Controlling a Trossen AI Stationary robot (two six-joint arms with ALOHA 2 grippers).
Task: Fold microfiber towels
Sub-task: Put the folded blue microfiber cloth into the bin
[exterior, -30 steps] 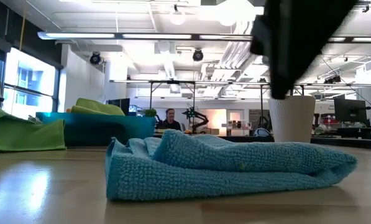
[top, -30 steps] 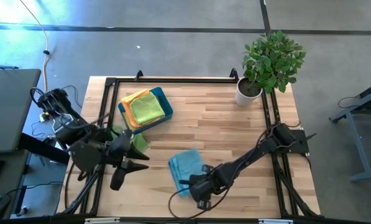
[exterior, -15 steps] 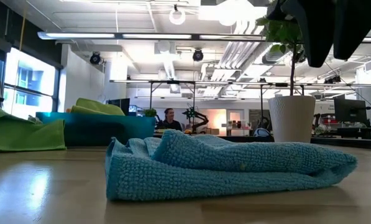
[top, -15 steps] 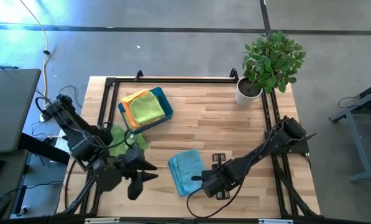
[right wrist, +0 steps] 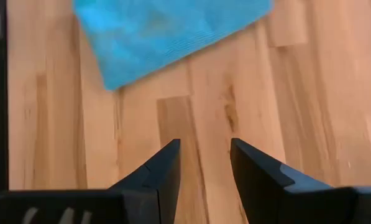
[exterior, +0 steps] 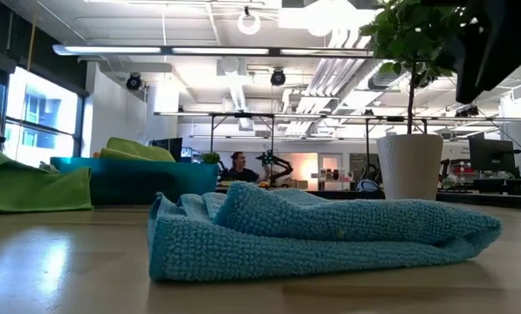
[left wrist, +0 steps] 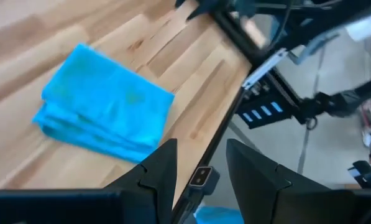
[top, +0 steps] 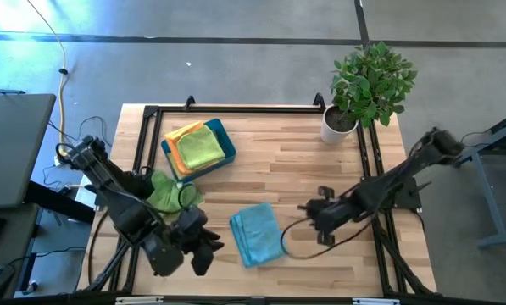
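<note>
A light blue towel (top: 257, 233) lies folded on the wooden table near its front edge; it also shows in the low view (exterior: 312, 231) and both wrist views (left wrist: 104, 102) (right wrist: 166, 31). My left gripper (top: 205, 246) stands open just left of it, above the table. My right gripper (top: 312, 212) is open to the towel's right, over bare wood. A lime green towel (top: 164, 193) lies crumpled at the table's left edge. In a teal tray (top: 227, 140) at the back left, yellow, orange and lime towels (top: 195, 146) lie stacked.
A potted plant (top: 367, 85) in a white pot (exterior: 408, 166) stands at the table's far right corner. A black frame (top: 367, 161) runs along the table's edges. Bare wood (top: 295, 161) lies between the tray, the plant and the blue towel.
My right gripper has drawn away from the blue towel's near end toward the table's right edge, rising a little. My left gripper has come toward the near edge and the blue towel, sinking and rolling about its own line. The blue towel has stayed put.
</note>
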